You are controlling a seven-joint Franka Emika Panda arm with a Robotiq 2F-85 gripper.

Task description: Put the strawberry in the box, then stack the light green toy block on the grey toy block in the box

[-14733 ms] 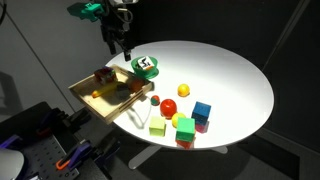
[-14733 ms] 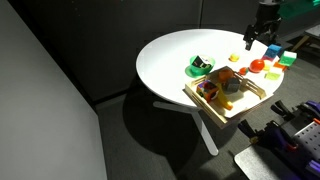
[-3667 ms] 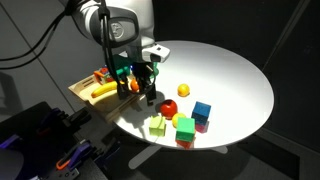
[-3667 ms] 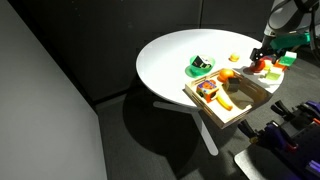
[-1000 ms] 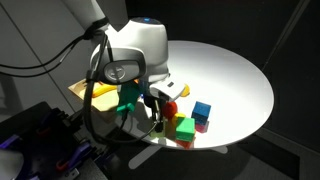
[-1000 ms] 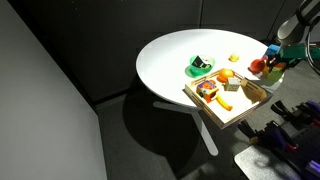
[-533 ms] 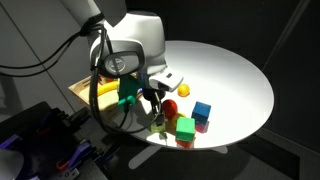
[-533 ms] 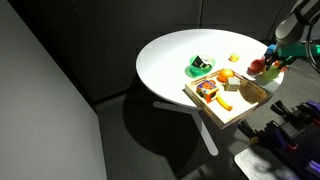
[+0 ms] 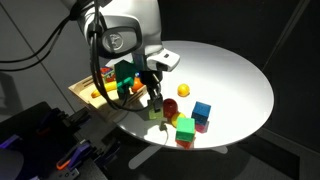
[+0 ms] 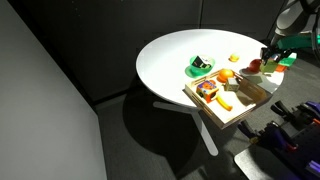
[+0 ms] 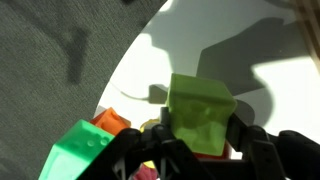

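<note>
1. My claw (image 11: 205,143) is closed on the light green toy block (image 11: 200,115). In the wrist view the cube fills the centre of the frame, with a dark finger (image 11: 165,152) pressed against each side.
2. In an exterior view the claw (image 9: 154,103) points down at the left-hand edge of the white round table (image 9: 235,70), with the pale cube at its tip. The cube is clear of the tabletop.
3. The bright red round fruit (image 9: 170,106) sits just right of the claw. The small yellow ball (image 9: 183,90) lies above and right of it.
4. Lower right of the claw is a cluster of a bright green block (image 9: 185,129), a blue cube (image 9: 202,110) and a magenta piece (image 9: 203,126).
5. In the wrist view the bright green block (image 11: 85,150) is at lower left, with an orange piece (image 11: 112,122) behind it.
6. The box (image 9: 78,88) sits at the left of the frame, mostly behind my arm. The held cube is outside it.
7. In an exterior view the box (image 10: 215,112) overhangs the lower right of the table. It holds a yellow banana-shaped piece (image 10: 226,100) and other toys. The green-and-white dish (image 10: 200,67) lies above and left of it.
8. The grey toy block shows among the box contents, but the strawberry is too small to pick out.
</note>
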